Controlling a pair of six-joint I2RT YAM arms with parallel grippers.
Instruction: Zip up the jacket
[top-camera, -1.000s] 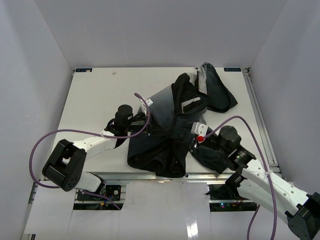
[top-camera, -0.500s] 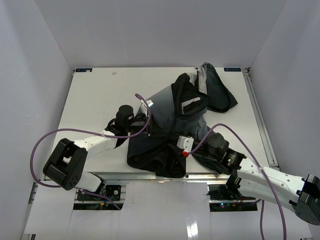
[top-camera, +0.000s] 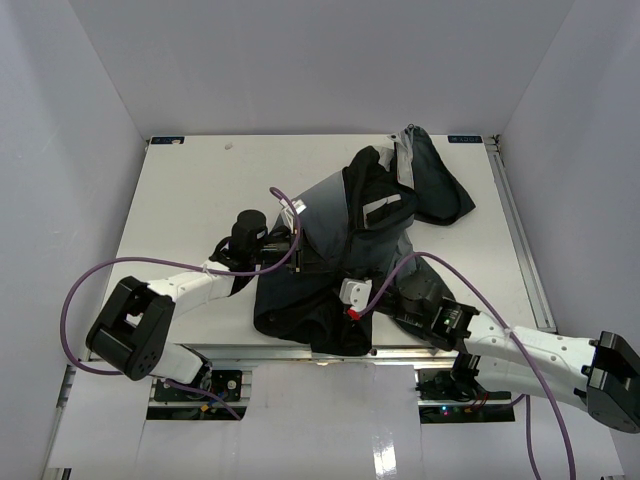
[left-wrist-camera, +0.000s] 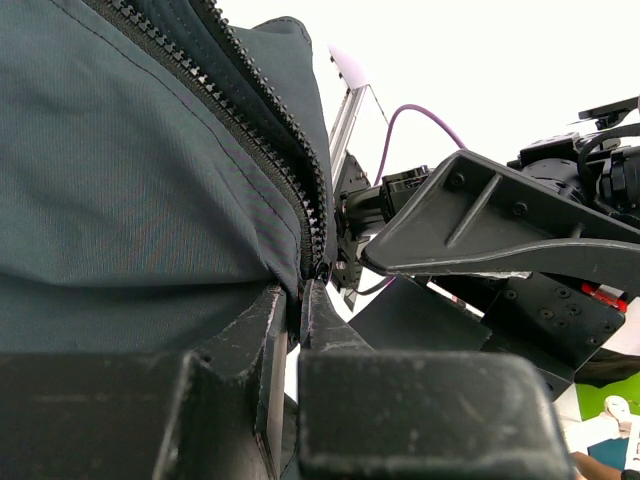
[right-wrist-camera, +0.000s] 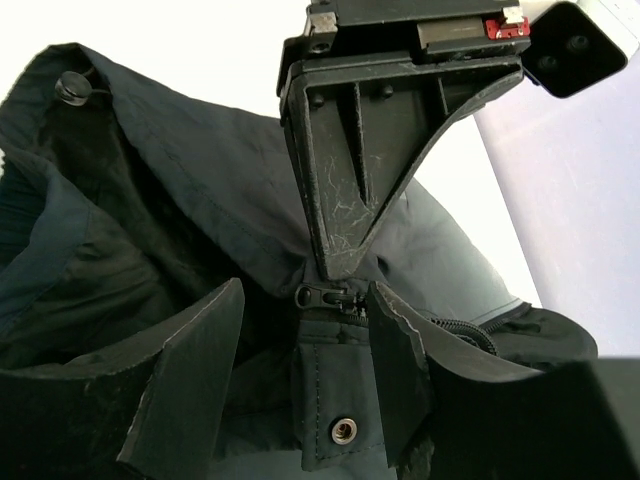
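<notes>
jacket (top-camera: 325, 210): dark charcoal with a lighter grey panel. It's lying crumpled on the white table (top-camera: 190, 190), right of the middle, running from the near edge up toward the far right corner.
jacket's bottom end: bunched up at the near table edge, right between the two arms.
zipper (left-wrist-camera: 308, 235): in the left wrist view the teeth run down the grey fabric and end right at the fingertips. A second row of teeth follows the fold just behind it.
slider (right-wrist-camera: 318, 297): sits at the low end of the zipper, just under the tip of the left gripper, on the strip of fabric with the snap button (right-wrist-camera: 345, 430) below it.
left gripper (left-wrist-camera: 297, 295): jaws pressed together, pinching the jacket fabric right at the bottom end of the zipper.
right gripper (right-wrist-camera: 305, 295): jaws spread and straddling the slider, one finger on each side. There's a visible gap on only one side, so it isn't clamping anything.
the two grippers: nearly tip to tip, the left one coming in from above in the right wrist view.
purple cable (top-camera: 285, 205): loops over the jacket beside the left wrist.
</notes>
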